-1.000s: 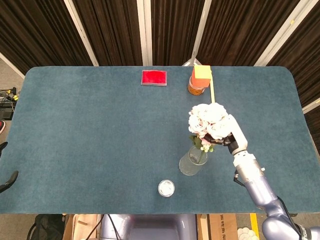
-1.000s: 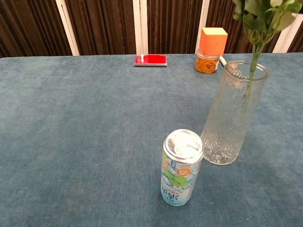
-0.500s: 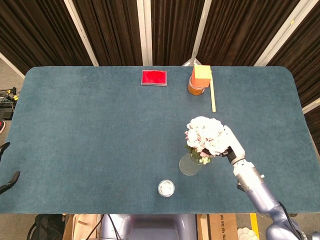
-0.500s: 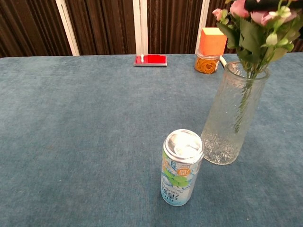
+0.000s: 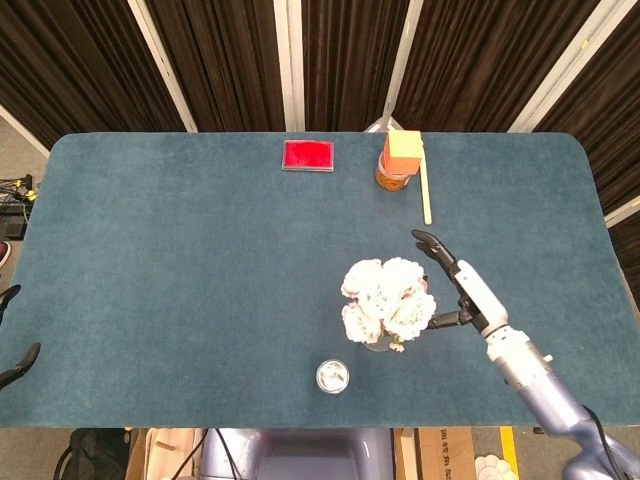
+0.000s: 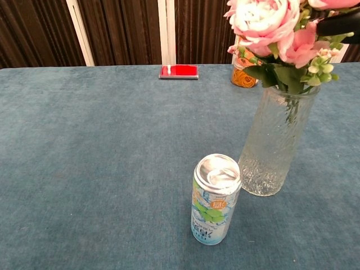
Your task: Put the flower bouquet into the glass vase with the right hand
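Note:
The bouquet [image 5: 385, 300] of pale pink and white blooms stands in the glass vase [image 6: 275, 146], its stems down inside the ribbed glass. In the chest view the blooms [image 6: 270, 25] spread over the vase's mouth. From above they hide nearly all of the vase. My right hand [image 5: 465, 290] is just right of the blooms with its fingers spread, gripping nothing. A dark finger [image 6: 340, 25] shows beside the flowers. Only dark tips of my left hand [image 5: 15, 365] show over the table's left edge.
A drink can [image 6: 215, 197] stands close in front of the vase, to its left. At the far edge are a flat red box [image 5: 308, 155], an orange-lidded jar [image 5: 400, 160] and a wooden stick [image 5: 426, 195]. The blue table [image 5: 180, 260] stretches to the left.
The bouquet has sunk down into the vase and leans left. My right hand has let go of it, spread its fingers and drawn slightly right.

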Tool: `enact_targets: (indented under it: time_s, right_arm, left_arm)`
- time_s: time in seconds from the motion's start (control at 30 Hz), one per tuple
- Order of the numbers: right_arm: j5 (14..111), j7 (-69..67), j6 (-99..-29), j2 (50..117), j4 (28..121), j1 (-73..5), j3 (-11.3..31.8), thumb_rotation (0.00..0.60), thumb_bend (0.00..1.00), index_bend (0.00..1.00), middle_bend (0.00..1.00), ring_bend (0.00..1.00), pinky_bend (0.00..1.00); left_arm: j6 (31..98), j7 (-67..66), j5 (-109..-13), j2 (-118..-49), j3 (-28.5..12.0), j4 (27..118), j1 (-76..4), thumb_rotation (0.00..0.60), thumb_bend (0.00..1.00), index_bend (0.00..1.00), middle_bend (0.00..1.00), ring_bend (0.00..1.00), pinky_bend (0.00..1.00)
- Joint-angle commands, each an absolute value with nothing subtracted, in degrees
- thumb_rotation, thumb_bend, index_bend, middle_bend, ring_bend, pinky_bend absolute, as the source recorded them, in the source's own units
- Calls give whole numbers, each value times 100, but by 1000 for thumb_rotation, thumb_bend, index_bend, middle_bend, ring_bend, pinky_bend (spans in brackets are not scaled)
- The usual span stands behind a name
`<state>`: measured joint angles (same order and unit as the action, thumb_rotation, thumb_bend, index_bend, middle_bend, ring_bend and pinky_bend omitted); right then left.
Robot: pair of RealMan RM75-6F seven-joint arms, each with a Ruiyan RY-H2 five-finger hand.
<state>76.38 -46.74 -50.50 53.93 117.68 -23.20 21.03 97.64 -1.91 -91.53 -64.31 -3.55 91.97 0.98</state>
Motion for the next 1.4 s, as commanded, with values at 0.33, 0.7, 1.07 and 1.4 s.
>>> enact_targets:
  time_s: [0.33,0.7,1.07,1.4]
  right_arm:
    - [8931,-6411,-5784,3839,11035,-1555,1757,600,83,55,49,64,6]
    - [8301,-1726,-7791,5093,9884,-820,1406,600,82,67,68,33,1]
    - [8966,625,-8416,6007,9741,-468,645,600,82,83,68,29,0]
    - [8690,1328,-8655,6343,9629,-312,625,600,82,83,68,28,0]
  left_arm:
    - [9775,-118,-9133,-6398,-352,9230,119,600,335,140,0,0,94]
    - [9803,-93,-9160,-6392,-345,9228,131,600,335,140,0,0,94]
    - [9789,-9,-9117,-6353,-365,9223,131,600,335,140,0,0,94]
    - [9707,129,-8943,-6260,-399,9261,142,600,335,140,0,0,94]
